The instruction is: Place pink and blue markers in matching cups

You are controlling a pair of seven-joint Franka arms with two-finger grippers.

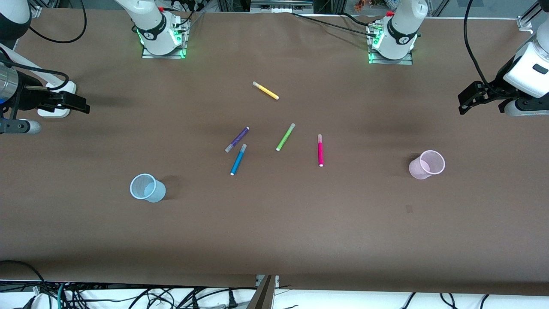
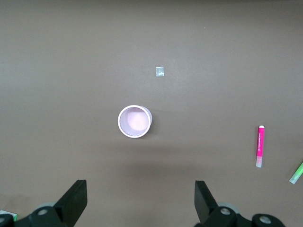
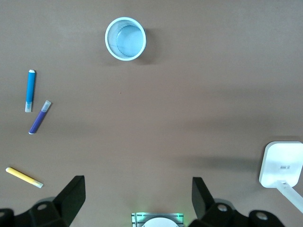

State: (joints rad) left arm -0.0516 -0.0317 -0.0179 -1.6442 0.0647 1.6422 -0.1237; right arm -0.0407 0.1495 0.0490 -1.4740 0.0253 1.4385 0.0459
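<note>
The pink marker (image 1: 320, 150) lies flat near the table's middle and also shows in the left wrist view (image 2: 260, 146). The blue marker (image 1: 238, 159) lies flat beside it, toward the right arm's end, and shows in the right wrist view (image 3: 30, 91). The pale pink cup (image 1: 426, 164) stands upright toward the left arm's end (image 2: 135, 121). The pale blue cup (image 1: 147, 188) stands upright toward the right arm's end (image 3: 125, 39). My left gripper (image 1: 465, 102) hangs open and empty over the left arm's end of the table (image 2: 141, 198). My right gripper (image 1: 82, 106) hangs open and empty over the right arm's end (image 3: 138, 194).
A purple marker (image 1: 237, 139) lies just above the blue one in the front view. A lime-green marker (image 1: 285, 137) lies between the blue and pink markers. A yellow marker (image 1: 265, 90) lies nearer the arm bases. A white stand (image 1: 55, 101) sits under my right gripper.
</note>
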